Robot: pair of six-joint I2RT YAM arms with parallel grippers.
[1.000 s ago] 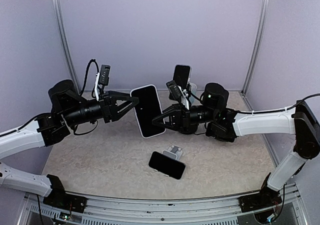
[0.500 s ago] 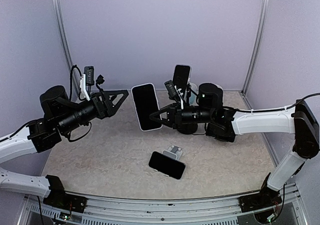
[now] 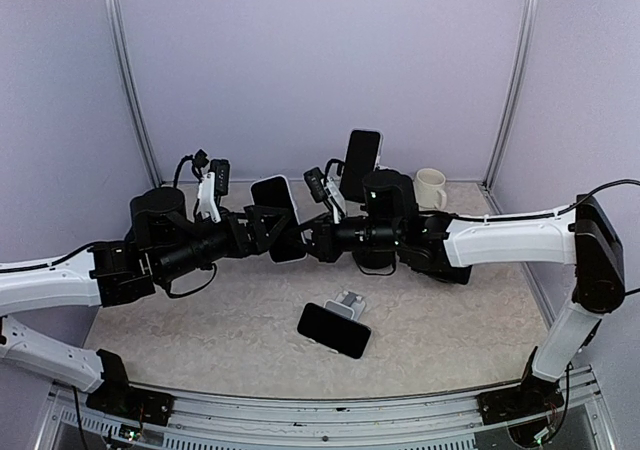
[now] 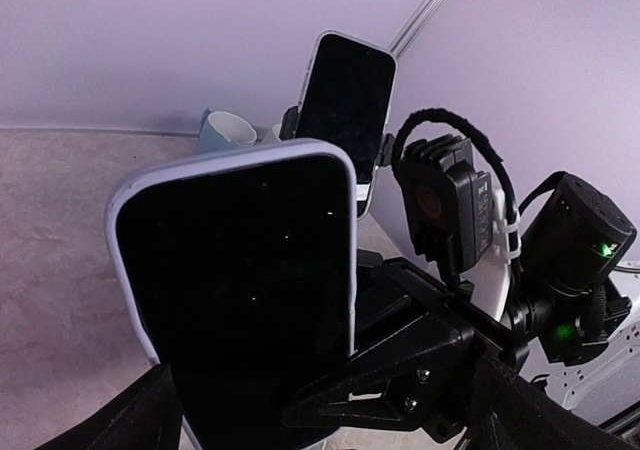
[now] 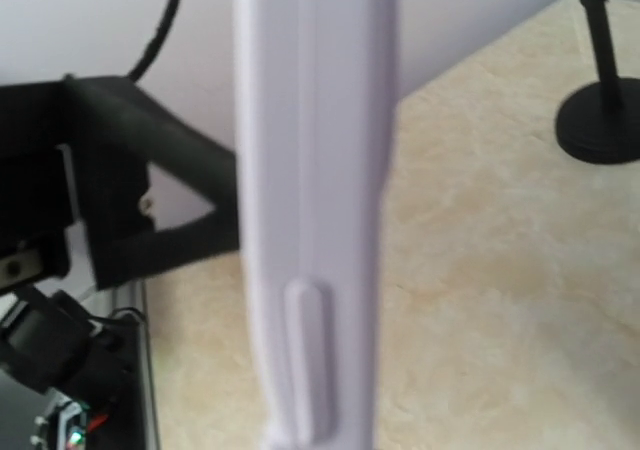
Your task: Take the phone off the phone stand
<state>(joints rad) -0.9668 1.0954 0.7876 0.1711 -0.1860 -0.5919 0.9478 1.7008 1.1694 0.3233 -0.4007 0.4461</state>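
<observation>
Left pincer (image 3: 275, 232) returned to glossy, round-cornered phone (image 3: 272, 195) (lavender-edged).

Light is soft and even from above, casting only faint shadows on the table (image 3: 200, 315). The left wrist view is sharp, the phone (image 4: 240, 260) screen dark. The right wrist view is blurred, the close phone edge out of focus.

lab booth w/ purple walls (image 3: 300, 60)

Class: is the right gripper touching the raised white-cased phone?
Touching. Left wrist view: the right gripper clamps the lower end of the raised phone, holding it aloft.
</observation>
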